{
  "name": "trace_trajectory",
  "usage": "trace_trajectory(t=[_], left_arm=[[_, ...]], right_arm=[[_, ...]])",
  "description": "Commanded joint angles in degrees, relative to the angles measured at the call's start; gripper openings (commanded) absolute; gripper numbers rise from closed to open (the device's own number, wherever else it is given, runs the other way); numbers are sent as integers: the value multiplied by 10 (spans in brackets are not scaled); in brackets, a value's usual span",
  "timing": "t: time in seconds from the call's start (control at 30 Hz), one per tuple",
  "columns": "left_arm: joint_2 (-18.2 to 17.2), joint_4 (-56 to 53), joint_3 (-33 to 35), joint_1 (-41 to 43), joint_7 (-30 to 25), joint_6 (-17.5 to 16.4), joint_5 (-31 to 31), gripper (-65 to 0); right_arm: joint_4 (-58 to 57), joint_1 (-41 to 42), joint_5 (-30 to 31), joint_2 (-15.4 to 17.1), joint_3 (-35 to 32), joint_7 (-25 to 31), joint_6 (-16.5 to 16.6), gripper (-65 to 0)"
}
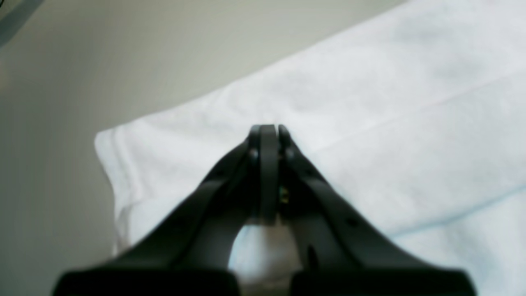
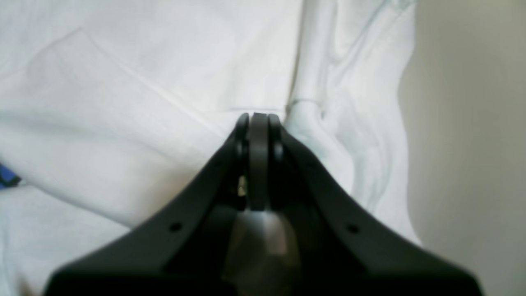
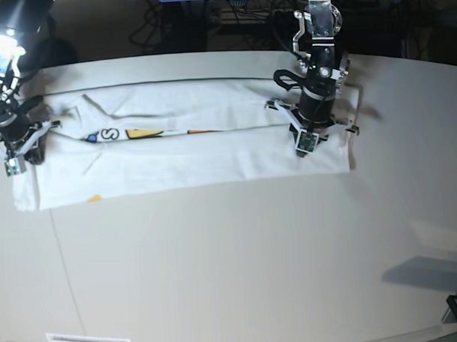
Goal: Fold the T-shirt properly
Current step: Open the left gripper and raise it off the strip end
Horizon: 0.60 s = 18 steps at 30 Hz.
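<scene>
- The T-shirt (image 3: 183, 154) is held up over the pale table (image 3: 239, 261) as a long white band, both long sides folded inward so only a strip of its colourful print shows along the middle seam.
- The left gripper (image 1: 268, 128) hangs over the band's end on the base view's right, its jaws pressed together with cloth between them.
- The right gripper (image 2: 259, 116) hangs over the bunched opposite end, its jaws likewise pressed together on the cloth.

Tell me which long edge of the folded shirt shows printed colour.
The far flap's edge along the middle of the T-shirt: blue, yellow and orange print peeks out there. The near edge is almost plain white.
</scene>
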Motion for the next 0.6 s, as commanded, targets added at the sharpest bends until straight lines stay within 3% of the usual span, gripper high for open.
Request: trace_trajectory(t=[0.0, 0.17, 0.3, 0.57], left_arm=[[1, 1, 15, -5, 5, -5, -1, -650], [15, -22, 51, -17, 5, 36, -2, -650], [32, -18, 50, -17, 5, 37, -1, -650], [34, -10, 49, -16, 5, 38, -1, -650]], right_arm=[[-10, -3, -28, 14, 4, -38, -8, -646], [-48, 13, -28, 37, 5, -26, -8, -646], [-77, 29, -28, 51, 5, -10, -10, -646], [-117, 69, -28, 70, 29, -12, -10, -647]])
